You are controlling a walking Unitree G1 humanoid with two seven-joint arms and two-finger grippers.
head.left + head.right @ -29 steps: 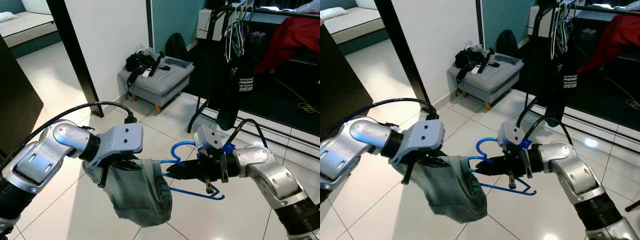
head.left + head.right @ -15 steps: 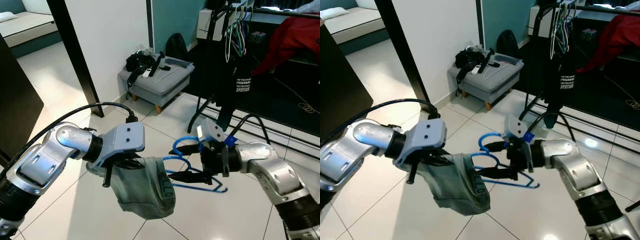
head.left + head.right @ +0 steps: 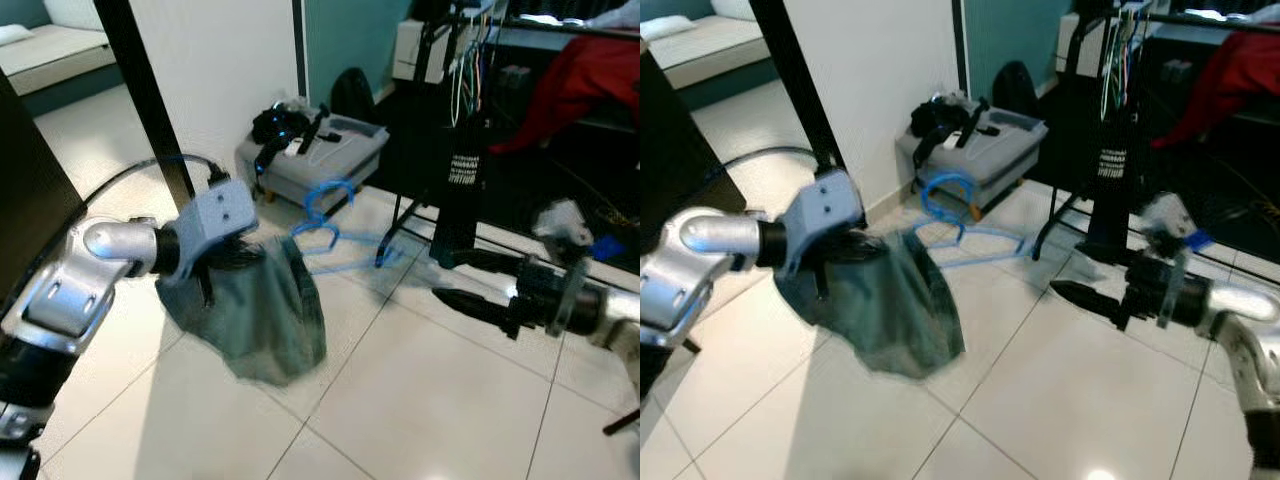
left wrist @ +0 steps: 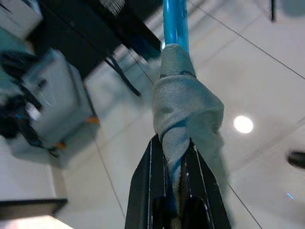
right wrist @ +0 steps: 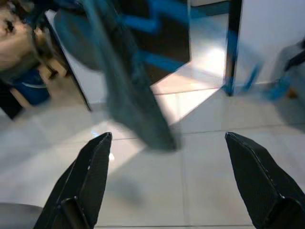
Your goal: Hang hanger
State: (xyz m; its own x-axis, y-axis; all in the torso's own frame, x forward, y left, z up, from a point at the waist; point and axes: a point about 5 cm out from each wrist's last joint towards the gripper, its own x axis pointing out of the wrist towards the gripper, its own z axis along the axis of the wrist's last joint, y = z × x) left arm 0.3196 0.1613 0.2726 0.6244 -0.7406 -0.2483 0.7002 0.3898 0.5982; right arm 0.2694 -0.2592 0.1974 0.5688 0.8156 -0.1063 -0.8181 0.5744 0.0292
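— Left gripper (image 4: 177, 191)?
— Fingers (image 4: 147, 191) pinched tight on grey-green cloth (image 3: 255, 310), wrapped over one end of the blue hanger (image 3: 335, 235). Nearly no gap between them, just fabric and a sliver of blue bar.

— Hanger itself?
— Raised off the floor, hook up, bar reaching out toward the rack (image 3: 425, 130). Cloth drooping below the left gripper. Blurred by motion.

— Right gripper (image 3: 455, 280)?
— Spread wide, fingers (image 5: 86, 181) far apart, gripping nothing. Held low over the tiles, well apart from the hanger, tips pointing toward it.

— Surface?
— Glossy pale floor tiles (image 3: 400, 400) with dark grout lines.

— Room?
— Grey padded stool (image 3: 320, 160) against a white wall, heaped with dark items. Black rack beside it with hangers, a dark garment (image 3: 460, 170) with white lettering, something red (image 3: 580, 70) further right. Black post (image 3: 145, 100) at left, bed corner beyond.
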